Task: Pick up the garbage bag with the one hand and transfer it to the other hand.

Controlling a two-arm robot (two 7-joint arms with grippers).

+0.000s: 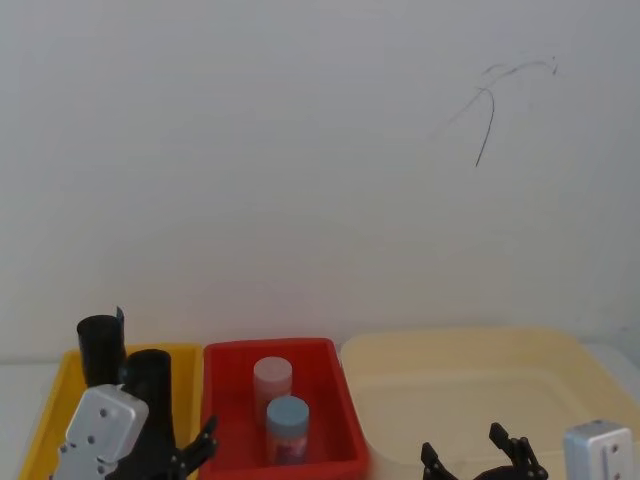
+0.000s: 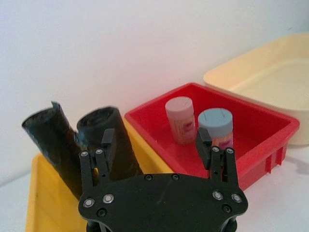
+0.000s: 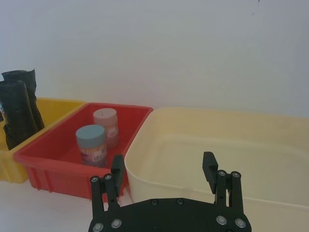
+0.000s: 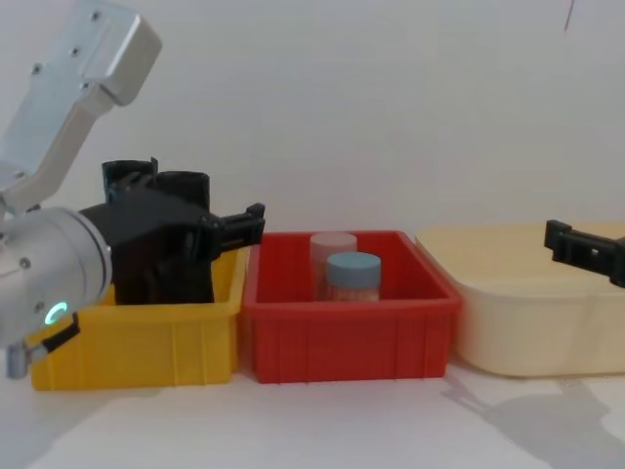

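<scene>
Garbage bag (image 1: 150,385), the even-topped black roll, stands upright in the yellow bin (image 4: 137,342), just in front and to the right of a notched roll (image 1: 100,345). The left claw (image 2: 155,145) is at that bin's near right corner with its fingers spread wide, one finger just beside the bag and the other toward the red bin (image 4: 342,337) holding two jars (image 4: 352,274). The right claw (image 3: 163,166), likewise spread and gripping nothing, hovers at the near edge of the cream tub (image 4: 527,322), well apart from the bag.
</scene>
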